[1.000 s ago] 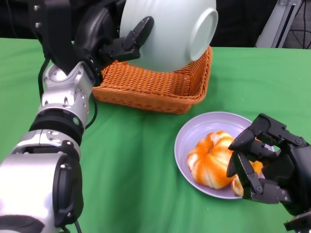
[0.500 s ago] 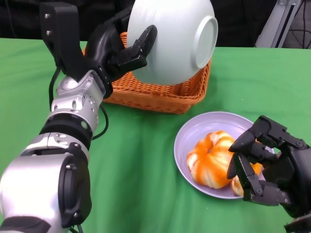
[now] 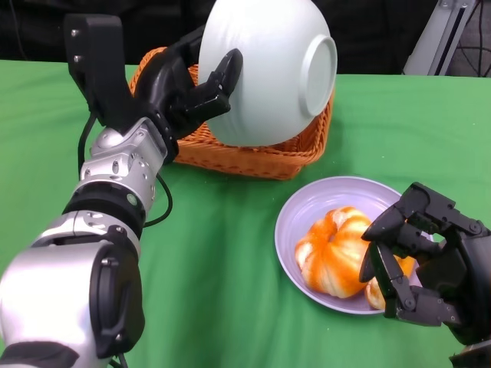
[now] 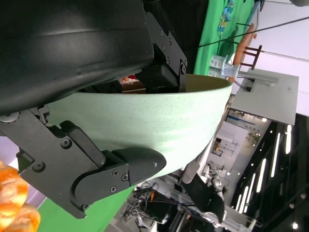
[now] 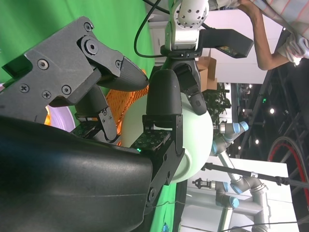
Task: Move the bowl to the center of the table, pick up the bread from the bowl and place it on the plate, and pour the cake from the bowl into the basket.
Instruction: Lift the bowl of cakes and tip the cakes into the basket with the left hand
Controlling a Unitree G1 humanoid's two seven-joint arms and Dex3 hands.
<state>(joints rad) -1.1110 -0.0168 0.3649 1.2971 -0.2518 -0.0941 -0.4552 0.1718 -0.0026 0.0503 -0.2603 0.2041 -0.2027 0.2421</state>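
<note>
Over basket (image 3: pixel 253 146), bowl (image 3: pixel 265 69) has tipped further.

The inside of the bowl (image 3: pixel 265 69) is turned away from the head view, so whether cake lies in it cannot be told. Much of the basket (image 3: pixel 253 149) is covered by the bowl and by the left hand (image 3: pixel 180 88); its contents are hidden. The bowl's top is cut off by the picture's edge. Part of the bread (image 3: pixel 334 253) and the plate (image 3: pixel 322 201) edge nearest the tabletop's near right corner are masked by the right hand (image 3: pixel 426 264), which is itself cut off at the picture's corner. Its fingers (image 3: pixel 383 230) do not touch the bread.
</note>
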